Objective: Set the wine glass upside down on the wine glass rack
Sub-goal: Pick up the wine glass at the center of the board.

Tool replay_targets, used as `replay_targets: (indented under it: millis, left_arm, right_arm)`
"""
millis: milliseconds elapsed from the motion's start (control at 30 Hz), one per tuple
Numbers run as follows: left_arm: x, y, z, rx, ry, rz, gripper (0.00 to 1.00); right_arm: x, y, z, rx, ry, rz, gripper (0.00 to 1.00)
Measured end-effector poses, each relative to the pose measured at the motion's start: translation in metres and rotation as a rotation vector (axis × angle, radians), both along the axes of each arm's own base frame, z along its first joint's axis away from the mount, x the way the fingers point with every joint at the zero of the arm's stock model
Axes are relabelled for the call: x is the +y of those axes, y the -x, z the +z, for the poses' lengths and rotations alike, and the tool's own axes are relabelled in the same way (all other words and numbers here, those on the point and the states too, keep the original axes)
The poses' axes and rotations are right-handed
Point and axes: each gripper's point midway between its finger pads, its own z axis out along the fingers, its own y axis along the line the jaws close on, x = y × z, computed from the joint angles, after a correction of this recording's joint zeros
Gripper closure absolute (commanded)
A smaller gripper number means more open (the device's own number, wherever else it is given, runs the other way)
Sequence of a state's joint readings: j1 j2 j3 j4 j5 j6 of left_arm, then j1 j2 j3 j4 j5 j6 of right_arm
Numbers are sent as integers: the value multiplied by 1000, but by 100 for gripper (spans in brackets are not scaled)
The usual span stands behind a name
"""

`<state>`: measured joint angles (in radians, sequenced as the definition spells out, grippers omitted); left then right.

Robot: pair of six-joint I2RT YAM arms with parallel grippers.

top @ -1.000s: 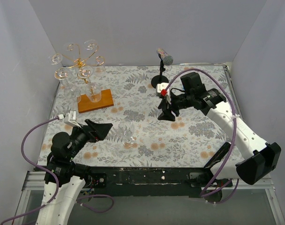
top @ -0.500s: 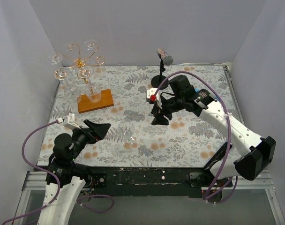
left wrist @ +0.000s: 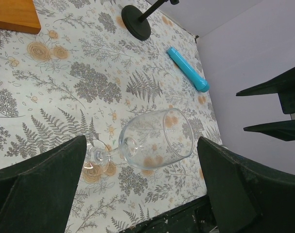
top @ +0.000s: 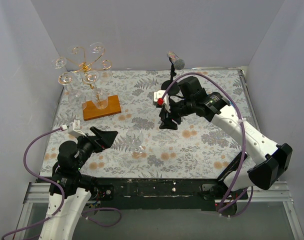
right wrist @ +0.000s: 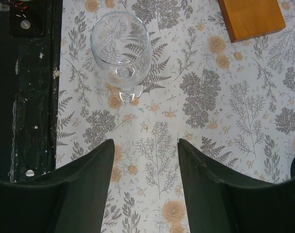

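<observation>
One wine glass (top: 136, 142) stands upright on the floral table cover (top: 207, 145) near the front edge. Its long axis is vertical, rim up and foot down. The wine glass rack (top: 86, 70) stands well apart at rear left. Left gripper (top: 111, 140): jaws spread wide, empty, near the glass. Right gripper (top: 168, 124): jaws parted, empty, over mid-table.

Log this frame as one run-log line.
phase: pre-grasp | wine glass: upright, unheld | left gripper: open, facing glass | right gripper: open, empty | wine glass rack: glass not yet placed
</observation>
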<state>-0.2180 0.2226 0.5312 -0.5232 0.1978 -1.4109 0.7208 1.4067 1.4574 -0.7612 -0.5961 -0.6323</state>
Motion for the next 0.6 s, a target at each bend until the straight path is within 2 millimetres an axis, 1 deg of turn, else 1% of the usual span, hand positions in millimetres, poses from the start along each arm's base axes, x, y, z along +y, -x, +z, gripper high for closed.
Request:
replay_targets:
  millis: [233,367,600]
  left_arm:
    - [0,-1,4,-23,0,0,2]
    - [0,-2,9,-63,6,-2,2]
    - [-2,-3,6,-81,3,-13,2]
  right_arm:
    - [9,-2,8,-15,-8,12,37]
    - [16,-1,7,-16,-2,25,37]
    - [30,1,8,-14,3,46,37]
